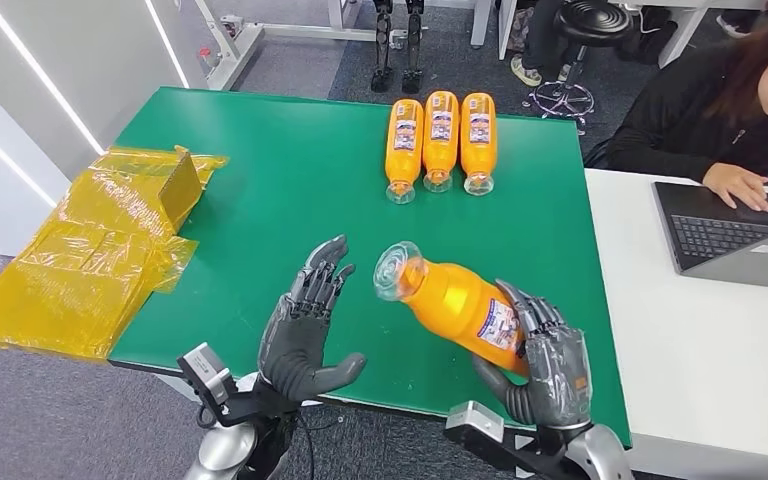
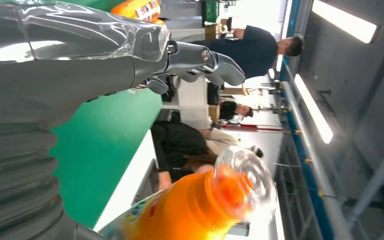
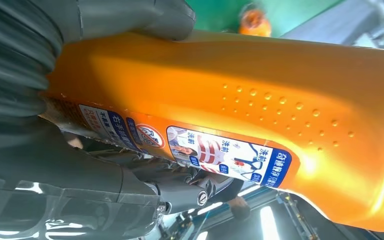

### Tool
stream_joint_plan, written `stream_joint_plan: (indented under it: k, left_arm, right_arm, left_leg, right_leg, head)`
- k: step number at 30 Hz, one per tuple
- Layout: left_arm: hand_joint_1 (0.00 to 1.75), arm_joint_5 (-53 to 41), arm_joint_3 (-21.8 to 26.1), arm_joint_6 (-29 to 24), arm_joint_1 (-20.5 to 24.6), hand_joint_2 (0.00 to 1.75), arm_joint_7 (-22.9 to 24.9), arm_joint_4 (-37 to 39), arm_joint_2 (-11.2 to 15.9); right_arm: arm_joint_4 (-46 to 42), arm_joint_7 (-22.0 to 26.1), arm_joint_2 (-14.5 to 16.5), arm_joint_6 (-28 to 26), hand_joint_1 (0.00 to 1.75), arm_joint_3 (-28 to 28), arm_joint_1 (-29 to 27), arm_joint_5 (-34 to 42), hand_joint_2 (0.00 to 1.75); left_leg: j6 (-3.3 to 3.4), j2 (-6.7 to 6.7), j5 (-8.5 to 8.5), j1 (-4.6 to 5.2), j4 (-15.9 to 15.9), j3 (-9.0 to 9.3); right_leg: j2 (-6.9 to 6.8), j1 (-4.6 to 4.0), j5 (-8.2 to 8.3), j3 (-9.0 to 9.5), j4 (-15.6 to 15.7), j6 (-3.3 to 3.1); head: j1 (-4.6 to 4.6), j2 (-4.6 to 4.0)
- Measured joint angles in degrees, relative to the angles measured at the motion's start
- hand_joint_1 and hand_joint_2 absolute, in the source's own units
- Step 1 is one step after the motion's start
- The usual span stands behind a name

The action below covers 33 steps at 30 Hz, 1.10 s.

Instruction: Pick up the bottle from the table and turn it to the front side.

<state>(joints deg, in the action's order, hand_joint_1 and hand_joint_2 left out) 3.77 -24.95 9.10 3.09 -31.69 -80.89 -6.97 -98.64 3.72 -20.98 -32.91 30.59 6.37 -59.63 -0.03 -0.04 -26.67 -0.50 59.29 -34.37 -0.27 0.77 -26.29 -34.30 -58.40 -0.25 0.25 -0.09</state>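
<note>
Right robot hand (image 1: 545, 365) clamps the orange bottle (image 1: 455, 300), hiding its base; left robot hand (image 1: 305, 335) spread, holding nothing.

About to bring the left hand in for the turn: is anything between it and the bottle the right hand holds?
Nothing visible. The left hand is open beside the orange bottle, which the right hand holds above the green table.

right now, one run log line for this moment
right hand holds orange bottle off table, cap toward left | left hand empty, fingers apart | three bottles lying on green table
</note>
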Motion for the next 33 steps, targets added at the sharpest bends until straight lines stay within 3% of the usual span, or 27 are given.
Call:
stream_joint_plan:
  k: [5,16,29,30,33]
  left_arm:
    - [0.00,1.54,-1.12,0.98,-1.22,1.75,0.19,-1.85,0.04]
    - [0.00,8.19,-4.52,8.71,-1.59,1.75,2.10,-7.01,0.52]
    - [0.00,9.42,-5.16,6.62,1.45,1.75,2.37,-6.64,0.60]
    - [0.07,9.65,-5.12,6.30,1.86,1.75,2.31,-6.17,0.67]
    - [1.38,9.94,-5.03,5.62,2.83,1.75,1.86,-4.86,0.84]
  right_arm:
    - [-0.30,1.58,3.21,-0.06,1.75,1.09,-1.43,0.84,1.75]
    - [2.72,2.59,10.42,4.51,1.75,6.02,-0.16,5.13,1.75]
    - [9.36,3.98,16.32,6.94,1.75,10.15,3.76,11.16,1.75]
    - [9.87,3.94,16.60,6.94,1.75,10.25,3.93,11.20,1.75]
    - [11.17,3.91,17.09,6.96,1.75,10.53,4.11,11.24,1.75]
  left_leg:
    - [0.00,0.03,0.00,-0.01,-0.01,0.01]
    - [-0.02,0.05,0.02,-0.02,-0.01,0.02]
    - [-0.03,0.04,0.03,-0.02,-0.01,0.03]
    - [-0.03,0.04,0.03,-0.02,-0.01,0.03]
    - [-0.03,0.04,0.03,-0.02,-0.01,0.03]
  right_leg:
    - [0.01,0.00,0.00,0.00,0.00,0.00]
    - [0.02,-0.01,0.00,0.00,-0.01,-0.01]
    - [0.02,-0.01,0.00,0.00,-0.02,-0.01]
    - [0.02,-0.01,0.00,0.00,-0.02,-0.01]
    - [0.03,-0.01,0.00,0.00,-0.02,-0.01]
  head:
    - [0.01,0.00]
    - [0.01,0.00]
    - [0.01,0.00]
    - [0.01,0.00]
    - [0.01,0.00]
